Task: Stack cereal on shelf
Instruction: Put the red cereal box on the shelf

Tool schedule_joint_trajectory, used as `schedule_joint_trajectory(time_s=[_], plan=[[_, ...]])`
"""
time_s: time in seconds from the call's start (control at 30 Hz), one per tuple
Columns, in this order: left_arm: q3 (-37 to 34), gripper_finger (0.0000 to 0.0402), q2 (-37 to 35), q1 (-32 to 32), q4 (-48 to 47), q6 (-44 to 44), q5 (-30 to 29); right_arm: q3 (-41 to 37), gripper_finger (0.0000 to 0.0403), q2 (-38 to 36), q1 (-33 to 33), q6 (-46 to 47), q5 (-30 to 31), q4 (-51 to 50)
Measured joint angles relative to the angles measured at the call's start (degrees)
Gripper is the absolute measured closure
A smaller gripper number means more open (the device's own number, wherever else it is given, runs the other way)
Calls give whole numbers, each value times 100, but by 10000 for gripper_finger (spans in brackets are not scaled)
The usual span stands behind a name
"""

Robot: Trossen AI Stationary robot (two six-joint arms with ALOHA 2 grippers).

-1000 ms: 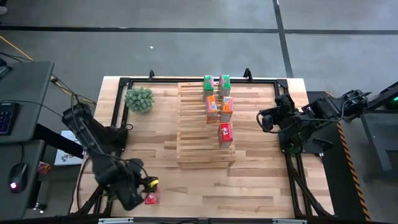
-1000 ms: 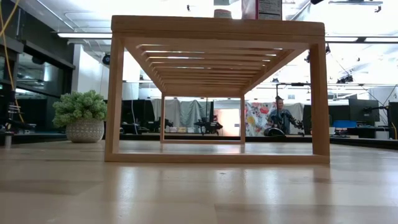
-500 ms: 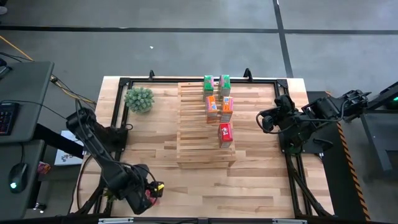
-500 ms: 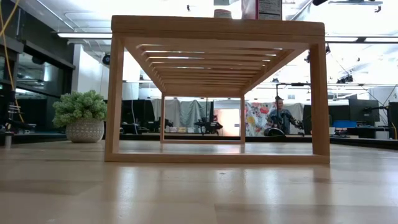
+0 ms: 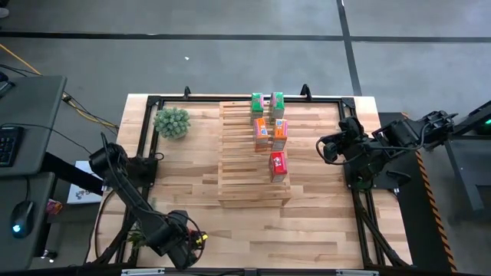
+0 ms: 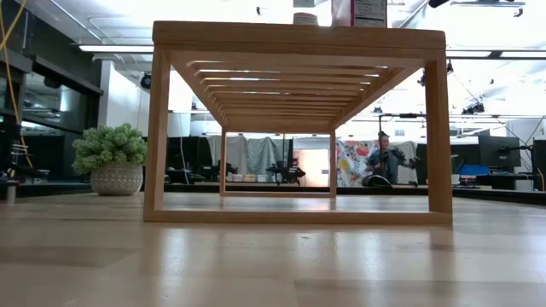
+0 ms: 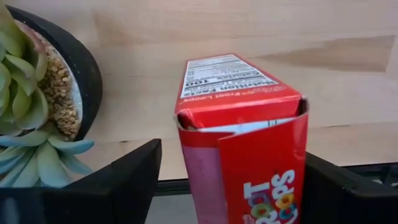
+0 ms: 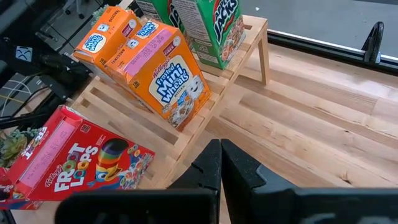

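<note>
Five cereal boxes stand on the pale slatted shelf (image 5: 253,157): two green (image 5: 267,103), two orange (image 5: 271,132) and one red (image 5: 278,165). The sixth, a red box (image 7: 249,143), is at the table's near left corner and mostly hidden under my left gripper (image 5: 192,247) in the high view. In the left wrist view the left gripper (image 7: 233,154) is open, with one finger on each side of that box's flap end. My right gripper (image 8: 221,163) is shut and waits at the table's right edge (image 5: 331,146), beside the shelf. My left gripper straddles the red box's flap end (image 7: 242,124). A gap shows between one finger (image 7: 134,177) and the box. The other finger (image 7: 339,186) lies right at the box's edge, and I cannot tell whether it touches.
A succulent in a black pot (image 7: 43,93) sits close beside the red box at the near left corner. A bushy potted plant (image 5: 172,122) stands at the far left of the table. Bare tabletop (image 5: 307,230) lies near and right of the shelf. A person (image 6: 384,162) shows in the room behind.
My left arm has swung toward the table's near edge and a little to the right, so its gripper now covers the red box that showed beside it a second ago. The right arm has kept still.
</note>
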Motion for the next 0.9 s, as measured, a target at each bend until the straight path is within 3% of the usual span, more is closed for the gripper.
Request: schedule_joint_trajectory(time_s=[0.13, 0.4, 0.63, 0.8, 0.9], plan=[[0, 144, 1, 14, -4, -1, -21, 0, 402, 0, 0, 28, 2, 0], [-2, 246, -132, 42, -14, 139, -17, 0, 402, 0, 0, 40, 2, 0], [-2, 274, -1652, 102, -16, 1199, 52, 0, 402, 1, 0, 17, 2, -2], [2, 271, -3122, 475, 501, 2073, -1339, 0, 402, 1, -1, 17, 2, -2], [17, 274, -3608, 1275, 1175, 3481, -1714, 0, 402, 1, -2, 32, 2, -2]])
